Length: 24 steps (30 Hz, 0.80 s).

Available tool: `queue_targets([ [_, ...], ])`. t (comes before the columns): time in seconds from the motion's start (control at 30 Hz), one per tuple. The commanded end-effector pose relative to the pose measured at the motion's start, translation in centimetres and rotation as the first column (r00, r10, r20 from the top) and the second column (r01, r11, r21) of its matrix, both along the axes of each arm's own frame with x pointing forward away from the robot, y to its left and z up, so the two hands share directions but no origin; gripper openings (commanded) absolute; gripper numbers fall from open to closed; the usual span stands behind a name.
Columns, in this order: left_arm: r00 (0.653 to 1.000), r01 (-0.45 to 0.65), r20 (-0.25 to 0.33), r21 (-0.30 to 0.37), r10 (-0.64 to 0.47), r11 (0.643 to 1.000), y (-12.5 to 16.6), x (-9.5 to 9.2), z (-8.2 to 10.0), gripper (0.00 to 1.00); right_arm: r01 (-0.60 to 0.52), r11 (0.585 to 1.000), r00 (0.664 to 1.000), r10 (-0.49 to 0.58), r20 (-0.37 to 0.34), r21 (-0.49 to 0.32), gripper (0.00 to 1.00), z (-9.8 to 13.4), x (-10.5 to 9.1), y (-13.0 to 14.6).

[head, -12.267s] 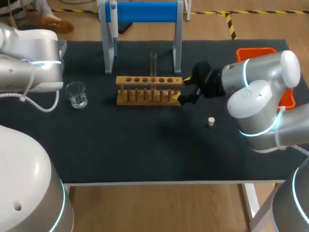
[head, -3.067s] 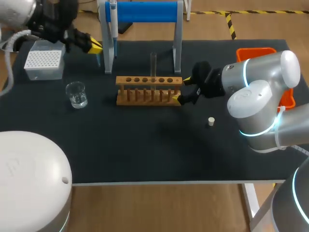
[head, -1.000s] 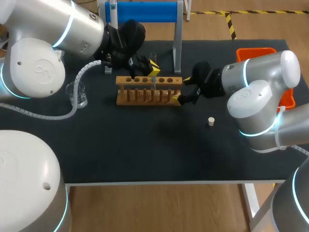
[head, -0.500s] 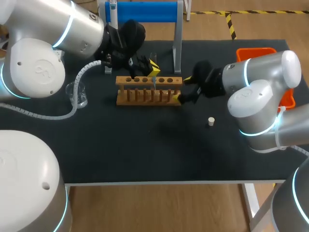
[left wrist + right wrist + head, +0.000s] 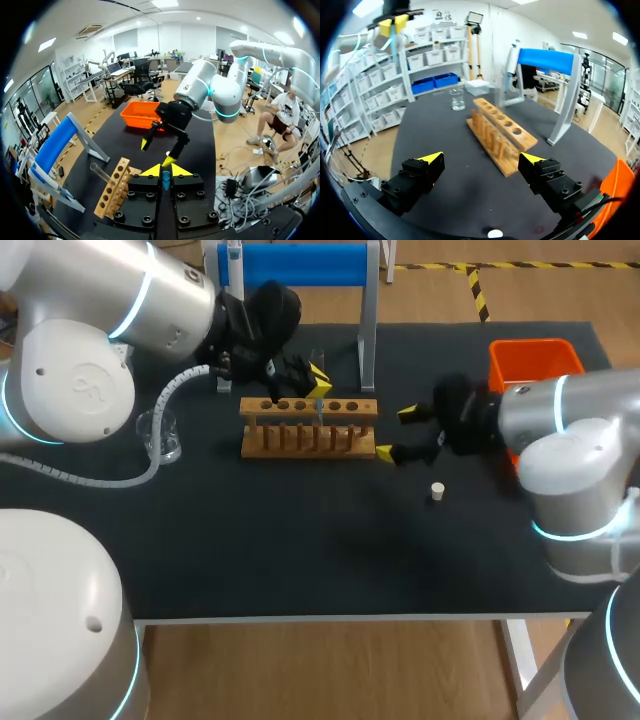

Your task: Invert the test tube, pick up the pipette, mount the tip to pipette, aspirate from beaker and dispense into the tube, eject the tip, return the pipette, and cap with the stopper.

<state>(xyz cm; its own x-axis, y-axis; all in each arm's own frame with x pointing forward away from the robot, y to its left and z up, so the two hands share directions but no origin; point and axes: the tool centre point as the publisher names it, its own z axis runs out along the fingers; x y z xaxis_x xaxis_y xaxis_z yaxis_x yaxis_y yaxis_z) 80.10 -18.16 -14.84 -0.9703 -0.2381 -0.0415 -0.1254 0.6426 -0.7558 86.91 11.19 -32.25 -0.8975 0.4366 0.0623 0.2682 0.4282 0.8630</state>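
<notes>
Counter [image 5: 300, 560]: flat, matte black cloth.
Stand [image 5: 300, 264]: blue panel on pale legs, behind the rack.
Bin [image 5: 528, 358]: orange plastic, right of the rack.
Rack [image 5: 308, 428]: wooden, six round holes.
Right claw [image 5: 397, 433]: mine, spread wide, empty, just off the rack's right end.
Left claw [image 5: 318, 378]: mine, above the rack, pinched on a thin bluish stem [image 5: 165, 179].
Test tube [image 5: 318, 356]: clear, upright in the rack.
Beaker [image 5: 457, 99]: clear glass, left of the rack.
Stopper [image 5: 437, 491]: small, pale, near the rack's right front.
</notes>
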Motion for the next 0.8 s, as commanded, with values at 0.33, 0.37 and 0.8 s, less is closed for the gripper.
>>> queue_targets([
  [0.33,1.0,0.003,-0.003,0.003,-0.003,1.0,0.2,0.0,0.1,0.0,-0.166,0.961,0.984,0.148,0.094,0.223,1.0,4.2,-2.9,-2.4],
  [0.37,1.0,0.003,-0.003,0.003,-0.003,1.0,0.2,0.0,0.1,0.0,-0.188,0.952,0.98,0.166,0.109,0.243,1.0,4.6,-3.2,-2.2],
  [0.8,1.0,0.003,-0.003,0.003,-0.003,1.0,0.2,0.0,0.1,0.0,-0.368,0.868,0.924,0.301,0.237,0.334,1.0,7.9,-6.0,0.4],
])
